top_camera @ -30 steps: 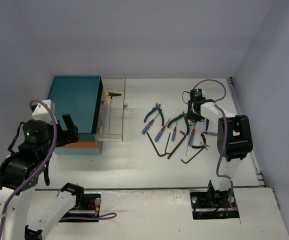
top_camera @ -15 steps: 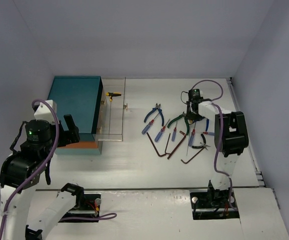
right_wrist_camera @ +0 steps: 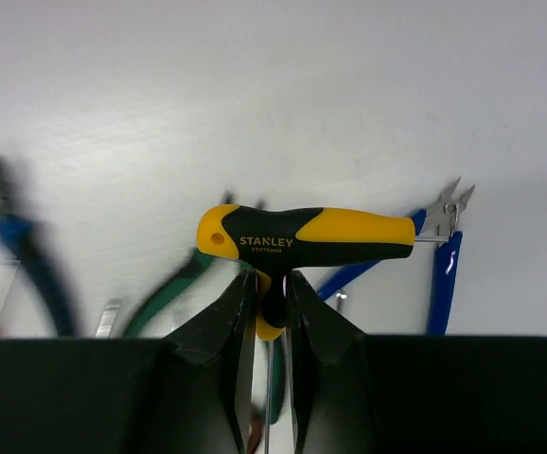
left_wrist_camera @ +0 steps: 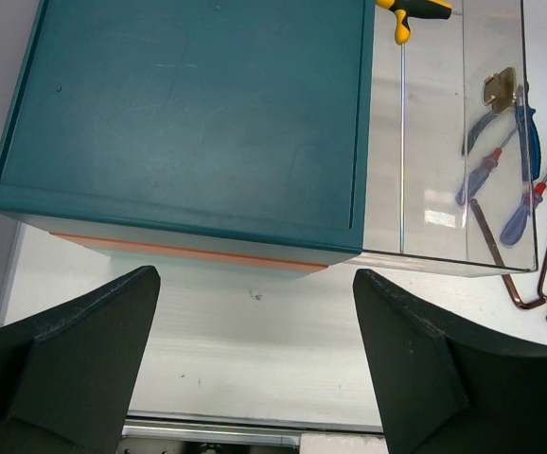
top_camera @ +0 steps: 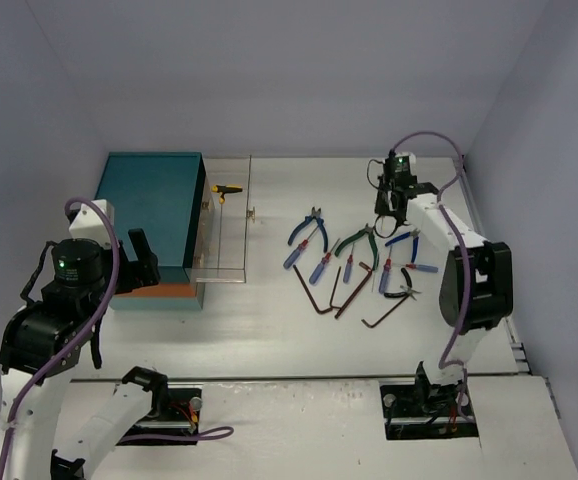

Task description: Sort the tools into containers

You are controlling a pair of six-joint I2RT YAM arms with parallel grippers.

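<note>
My right gripper (right_wrist_camera: 272, 303) is shut on the stem of a yellow-and-black T-handle hex key (right_wrist_camera: 307, 235) and holds it off the table. From above, this gripper (top_camera: 390, 208) hangs over the far side of the tool pile. Blue pliers (top_camera: 307, 226), green pliers (top_camera: 354, 240), blue-and-red screwdrivers (top_camera: 321, 266) and dark hex keys (top_camera: 314, 292) lie on the table. The teal chest (top_camera: 149, 205) has a clear drawer (top_camera: 225, 225) pulled out with a yellow T-handle tool (top_camera: 227, 188) inside. My left gripper (left_wrist_camera: 255, 359) is open and empty in front of the chest.
The drawer's brass knob (left_wrist_camera: 499, 90) faces the tool pile. The chest's orange band (left_wrist_camera: 188, 253) shows along its near base. Walls close the table at the back and both sides. Bare table lies between the drawer and the near edge.
My right gripper has lifted and moved toward the back wall with the T-handle hex key in it. The left arm has barely moved.
</note>
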